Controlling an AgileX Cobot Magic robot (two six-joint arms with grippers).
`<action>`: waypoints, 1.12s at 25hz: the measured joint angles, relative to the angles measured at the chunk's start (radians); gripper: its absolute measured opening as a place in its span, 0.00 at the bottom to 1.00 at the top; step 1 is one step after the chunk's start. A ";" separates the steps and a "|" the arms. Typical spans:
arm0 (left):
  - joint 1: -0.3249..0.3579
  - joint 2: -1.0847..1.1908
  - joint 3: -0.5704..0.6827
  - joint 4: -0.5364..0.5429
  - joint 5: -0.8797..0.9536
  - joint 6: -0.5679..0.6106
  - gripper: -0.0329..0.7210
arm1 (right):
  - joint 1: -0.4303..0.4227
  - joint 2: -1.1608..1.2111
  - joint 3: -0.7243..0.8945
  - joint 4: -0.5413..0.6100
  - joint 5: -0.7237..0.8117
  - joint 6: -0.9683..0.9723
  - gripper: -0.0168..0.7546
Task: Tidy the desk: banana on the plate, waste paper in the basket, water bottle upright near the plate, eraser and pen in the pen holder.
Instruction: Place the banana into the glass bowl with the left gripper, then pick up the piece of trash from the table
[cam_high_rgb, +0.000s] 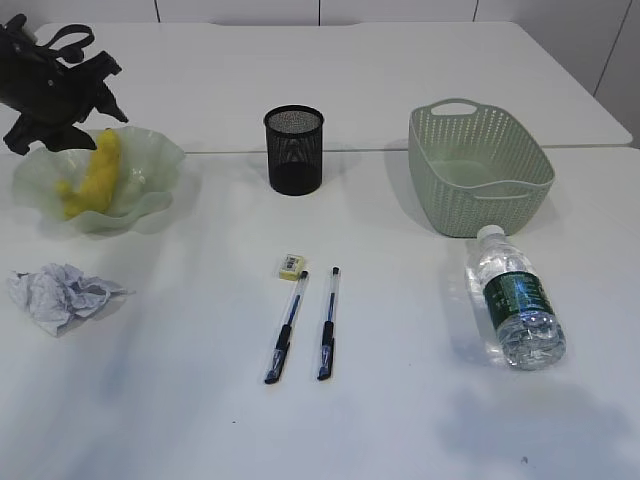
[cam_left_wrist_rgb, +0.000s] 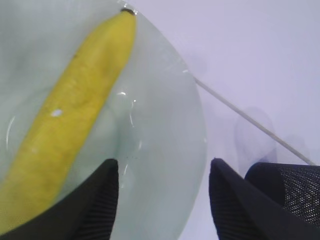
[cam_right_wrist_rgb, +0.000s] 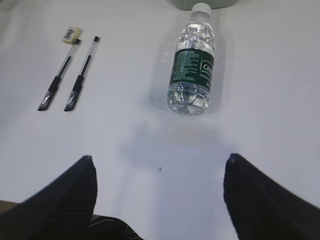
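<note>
gleaming wavy glass plate (cam_high_rgb: 150, 160), smooth curved banana (cam_high_rgb: 98, 178)

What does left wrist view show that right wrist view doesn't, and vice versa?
Only the left wrist view: the yellow banana lying in the translucent pale green glass plate, the open left gripper above it, and an edge of the black mesh pen holder.

Only the right wrist view: the clear plastic water bottle on its side, two black-tipped pens, the small yellowish eraser, the rim of the green woven basket, and the open right gripper.

Both: the white table.
</note>
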 joint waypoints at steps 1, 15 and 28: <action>0.000 0.000 0.000 0.000 0.000 0.000 0.59 | 0.000 0.000 0.000 0.000 0.000 0.000 0.78; 0.000 -0.088 0.000 0.167 0.079 0.000 0.60 | 0.000 0.000 0.000 0.000 0.000 0.002 0.78; 0.000 -0.201 0.000 0.275 0.494 0.259 0.60 | 0.000 0.000 0.000 0.000 0.000 0.002 0.78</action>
